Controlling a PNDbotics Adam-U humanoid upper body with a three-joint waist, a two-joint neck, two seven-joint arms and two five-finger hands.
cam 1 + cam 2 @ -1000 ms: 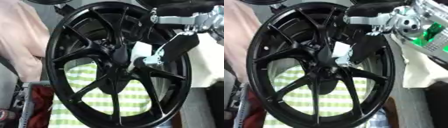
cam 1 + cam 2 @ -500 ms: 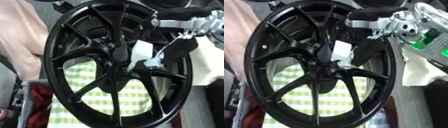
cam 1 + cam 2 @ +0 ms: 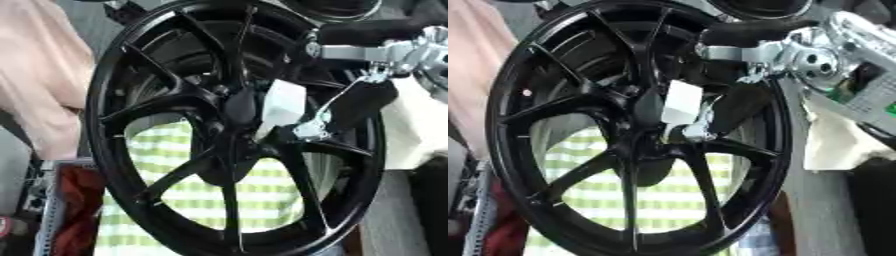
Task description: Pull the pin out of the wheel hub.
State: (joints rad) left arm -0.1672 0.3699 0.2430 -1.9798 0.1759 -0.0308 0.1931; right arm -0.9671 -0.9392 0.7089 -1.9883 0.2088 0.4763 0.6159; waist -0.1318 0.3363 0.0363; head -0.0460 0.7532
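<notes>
Your right robot hand comes in from the upper right and reaches across the glossy black multi-spoke alloy wheel, which lies nearly flat and fills most of both views, so its face is turned toward you and the centre is easy to reach. At the wheel hub sits a small white block-shaped piece, which I take to be the head of the pin you must pull; it lies just beside the dark fingers, and a silver linkage of the hand is right under it. Whether the fingers are curled round the white piece or only resting next to it you cannot tell from here, so do not count on a grasp yet. The left robot hand shows in no view. Room is tight sideways: the spokes fan out close around the hub, and the rim stands proud on every side. The open way is straight out from the wheel's face, toward you. Behind the spokes a green-and-white checked cloth covers the desk, and pale pink fabric hangs at the left edge.
</notes>
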